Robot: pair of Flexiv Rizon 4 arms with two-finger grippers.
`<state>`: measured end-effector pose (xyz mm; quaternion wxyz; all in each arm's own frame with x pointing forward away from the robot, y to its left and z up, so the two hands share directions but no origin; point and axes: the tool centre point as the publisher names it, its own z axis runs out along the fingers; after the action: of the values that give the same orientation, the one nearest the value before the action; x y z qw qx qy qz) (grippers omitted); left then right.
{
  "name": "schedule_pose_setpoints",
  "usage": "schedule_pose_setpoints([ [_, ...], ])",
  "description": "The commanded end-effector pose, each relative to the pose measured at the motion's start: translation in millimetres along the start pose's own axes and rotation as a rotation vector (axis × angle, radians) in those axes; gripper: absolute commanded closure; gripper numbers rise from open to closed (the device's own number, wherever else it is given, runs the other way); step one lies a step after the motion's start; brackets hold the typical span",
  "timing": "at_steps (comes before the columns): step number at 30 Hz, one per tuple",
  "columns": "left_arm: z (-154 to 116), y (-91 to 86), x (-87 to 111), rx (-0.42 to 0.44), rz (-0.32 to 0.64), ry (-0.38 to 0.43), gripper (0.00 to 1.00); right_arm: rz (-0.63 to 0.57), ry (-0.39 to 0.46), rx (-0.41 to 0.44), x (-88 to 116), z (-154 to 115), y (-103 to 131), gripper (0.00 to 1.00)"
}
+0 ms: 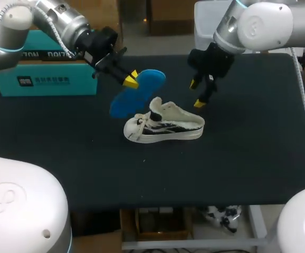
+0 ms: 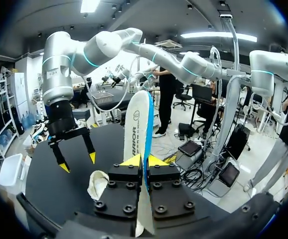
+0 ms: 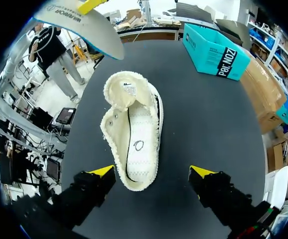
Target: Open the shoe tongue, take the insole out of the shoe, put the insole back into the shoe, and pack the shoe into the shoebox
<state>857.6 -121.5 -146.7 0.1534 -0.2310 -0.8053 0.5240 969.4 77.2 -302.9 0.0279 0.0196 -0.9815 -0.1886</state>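
Rounded white shells of the left arm [image 1: 18,208] and right arm [image 1: 303,221] bulge at the near corners, smooth and glossy, each cut off by the edge.

Beyond them the desk [image 1: 247,158] spreads wide, flat and matte black like cloth.

At its far left stands the shoebox [image 1: 52,79], a teal cardboard oblong with printed panels. The left arm hides part of it, and I cannot tell whether its lid is on.

Near the middle of the desk the shoe [image 1: 163,126] rests on its sole, toe to the left. It is a cream low sneaker with dark stripes along the side and frayed, fuzzy edges. Its tongue is folded up and forward, so the mouth gapes. From above, a pale woven bed with a small ring mark shows inside.

Up in the air, just beyond the shoe's toe end, hangs the insole [image 1: 139,92]. It is a thin, flat, long oval, blue on one face and pale on the other.

The left pincer [image 1: 131,80] is clamped on the insole's edge, and the lower end hangs free.

The right pincer [image 1: 199,92] hovers over the heel end, fingers spread wide, touching nothing.
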Motion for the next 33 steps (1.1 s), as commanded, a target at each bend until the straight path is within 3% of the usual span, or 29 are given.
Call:
schedule_pose_setpoints([
  [1,-2.8,-9.7,8.1,0.001,0.007,-0.019,1.0,-0.001,0.007,0.028,-0.3,-1.3,4.0,0.0],
  [8,-5.1,-5.9,13.1,-0.011,0.001,-0.043,1.0,-0.018,0.007,0.048,-1.8,8.0,12.8,0.0],
  [17,-25.2,25.5,25.9,-0.019,-0.052,-0.11,1.0,0.024,0.012,0.157,-9.5,28.8,29.9,0.0],
  [24,-42.7,46.3,37.6,-0.012,-0.077,-0.142,1.0,0.029,-0.014,0.164,-9.5,42.0,41.6,0.0],
  [33,-52.3,69.1,46.3,-0.021,-0.11,-0.171,1.0,0.064,-0.001,0.248,-11.2,60.4,49.6,0.0],
])
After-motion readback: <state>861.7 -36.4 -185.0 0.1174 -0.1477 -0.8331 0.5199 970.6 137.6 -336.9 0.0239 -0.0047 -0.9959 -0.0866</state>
